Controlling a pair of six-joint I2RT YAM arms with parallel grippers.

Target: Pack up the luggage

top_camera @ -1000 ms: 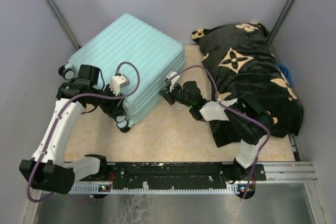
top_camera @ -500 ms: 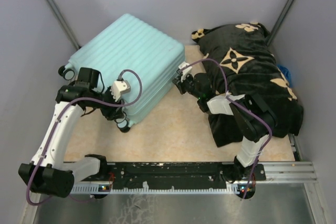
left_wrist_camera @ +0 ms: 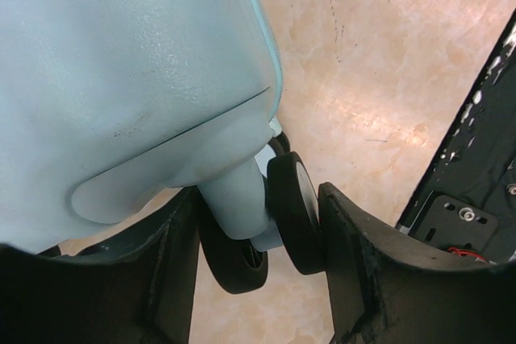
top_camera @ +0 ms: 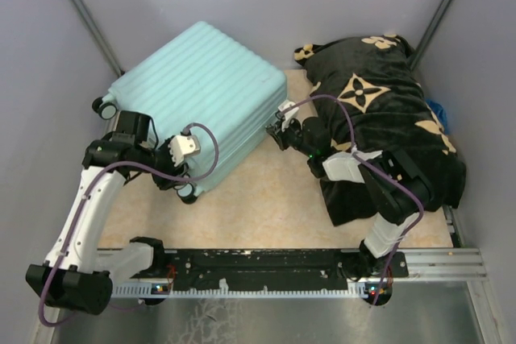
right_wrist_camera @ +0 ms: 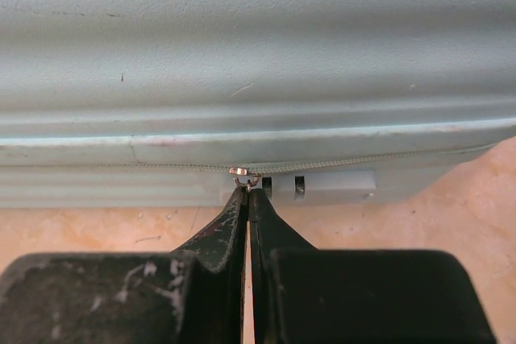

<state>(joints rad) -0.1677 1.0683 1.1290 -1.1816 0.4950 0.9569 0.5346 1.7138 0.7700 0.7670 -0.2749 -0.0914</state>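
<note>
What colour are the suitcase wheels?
Black wheels, under the pale mint-blue suitcase; clearest in the left wrist view.

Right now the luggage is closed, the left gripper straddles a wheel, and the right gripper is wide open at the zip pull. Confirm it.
Wrong on the right gripper: the right wrist view shows it shut, tips at the zip pull. The rest stands.

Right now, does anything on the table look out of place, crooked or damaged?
Nothing spilled or broken. The pale mint-blue ribbed hard-shell suitcase lies closed and skewed across the table, with faint scuffs on its shell. The black blanket with tan flower motifs sits heaped beside it, not packed.
</note>
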